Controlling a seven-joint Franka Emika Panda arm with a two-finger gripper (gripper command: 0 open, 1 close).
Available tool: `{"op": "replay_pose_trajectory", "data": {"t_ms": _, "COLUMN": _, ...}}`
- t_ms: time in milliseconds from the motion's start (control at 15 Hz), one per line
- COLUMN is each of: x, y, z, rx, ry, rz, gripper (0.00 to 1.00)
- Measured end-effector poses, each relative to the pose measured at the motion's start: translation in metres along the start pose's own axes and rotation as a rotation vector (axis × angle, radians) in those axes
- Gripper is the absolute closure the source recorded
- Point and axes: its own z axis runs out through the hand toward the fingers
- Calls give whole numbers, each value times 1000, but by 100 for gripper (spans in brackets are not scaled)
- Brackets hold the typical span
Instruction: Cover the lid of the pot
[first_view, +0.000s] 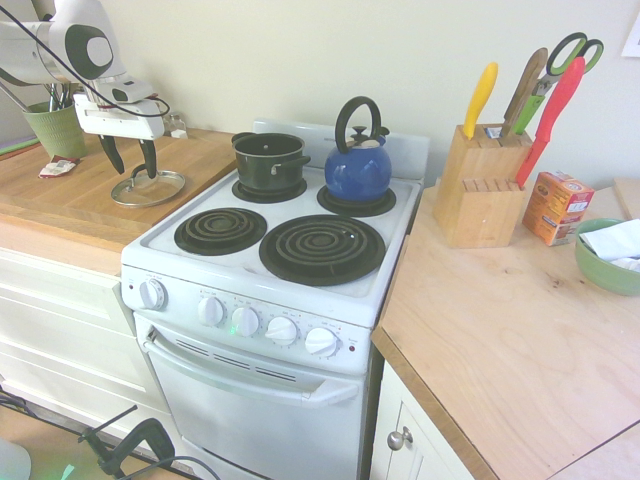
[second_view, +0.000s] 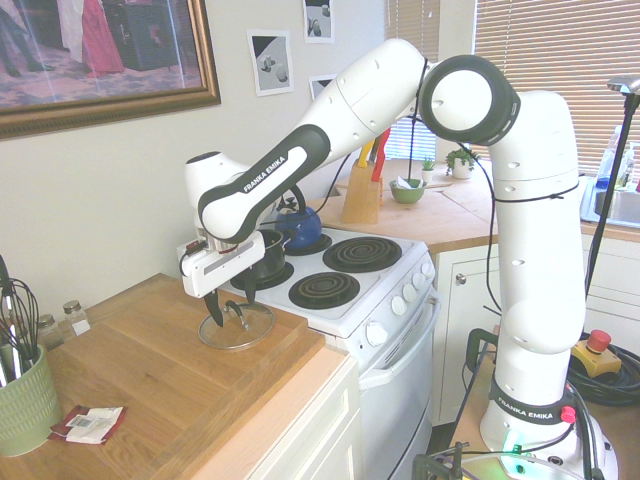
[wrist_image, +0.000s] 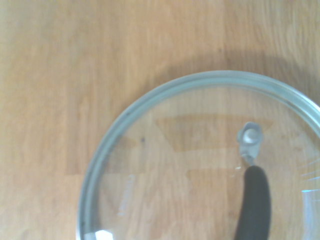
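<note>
One glass lid (first_view: 148, 188) lies flat on the wooden bench (first_view: 70, 200) left of the stove (first_view: 270, 270). Claw (first_view: 132, 160) hangs directly above it, fingers spread open astride the handle, gripping nothing. Pot (first_view: 270, 160) sits uncovered on the rear left burner, beside a blue kettle (first_view: 358, 170).

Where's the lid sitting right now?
The lid lies flat on the wooden counter beside the stove, directly under the open pincer; the pot stands on the stove's nearest rear burner.
</note>
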Motion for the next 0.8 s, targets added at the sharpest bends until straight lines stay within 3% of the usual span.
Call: {"op": "replay_pose_trajectory", "data": {"t_ms": 800, "x": 13, "y": -1, "z": 12, "rx": 4, "ry": -1, "rz": 124, "gripper": 100}}
